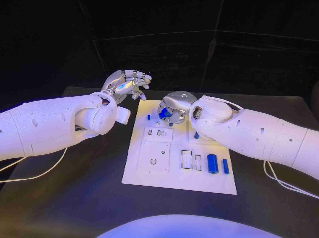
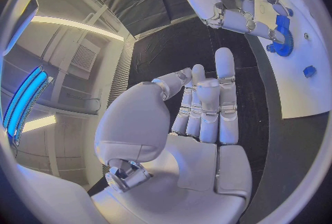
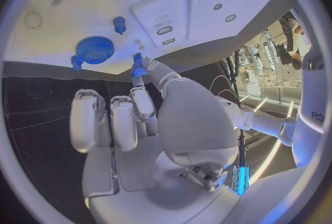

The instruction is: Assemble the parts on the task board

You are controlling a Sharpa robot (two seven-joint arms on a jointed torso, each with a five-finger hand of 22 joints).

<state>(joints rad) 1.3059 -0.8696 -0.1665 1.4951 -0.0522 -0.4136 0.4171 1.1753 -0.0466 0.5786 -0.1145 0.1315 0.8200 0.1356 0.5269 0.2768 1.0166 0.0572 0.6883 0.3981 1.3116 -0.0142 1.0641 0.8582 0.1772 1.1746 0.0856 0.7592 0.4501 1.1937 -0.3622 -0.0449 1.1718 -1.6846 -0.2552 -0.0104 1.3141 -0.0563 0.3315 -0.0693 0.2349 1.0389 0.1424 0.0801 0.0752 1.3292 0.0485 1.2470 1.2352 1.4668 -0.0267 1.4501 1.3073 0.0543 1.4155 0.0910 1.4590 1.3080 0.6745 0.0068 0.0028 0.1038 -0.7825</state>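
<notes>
two hands sit at the task board's [image 1: 179, 183] far end. right hand [image 3: 149, 119] pinches a small blue part [image 3: 138, 67] beside the blue gear [image 3: 94, 50] on the board; seating it looks underway, needing careful alignment. left hand [image 2: 201, 108] hovers off-board, fingers together, holding nothing.

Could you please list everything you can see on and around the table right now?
table: one, black, beneath everything.
task board: one, white, mid-table.
blue cylinders: two, lying side by side on the board's near right part.
blue gear: one, standing on the board's far end beside the right hand.
small blue pegs: a few, near the gear.
left hand: silver, raised beyond the board's far left corner, holding nothing.
right hand: silver, over the board's far end, pinching a small blue part.
</notes>
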